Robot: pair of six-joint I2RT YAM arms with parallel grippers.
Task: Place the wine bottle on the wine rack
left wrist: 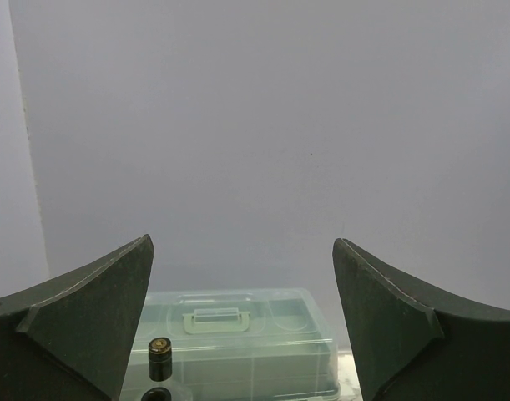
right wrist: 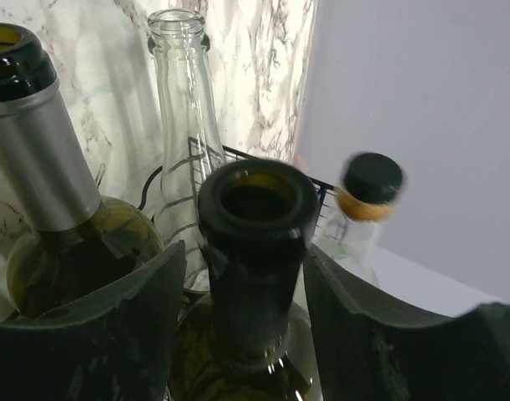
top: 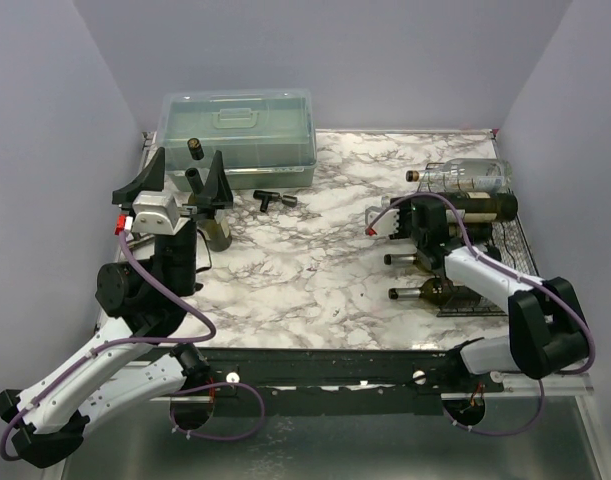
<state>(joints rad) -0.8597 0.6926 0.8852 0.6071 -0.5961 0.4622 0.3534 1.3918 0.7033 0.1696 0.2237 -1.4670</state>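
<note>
While the left gripper (left wrist: 242,251) hangs spread wide, the bottle (top: 482,207) lies on the rack (top: 510,255) with other bottles (top: 425,292), the right gripper (right wrist: 244,251) around its neck; pinching or loose, I cannot tell.

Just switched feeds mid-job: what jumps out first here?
The rack on the right, with several bottles lying on their sides, draws the eye first. There the right fingers flank the open neck of a dark bottle. On the left, the left fingers are raised and spread wide, facing the box at the far edge.
</note>
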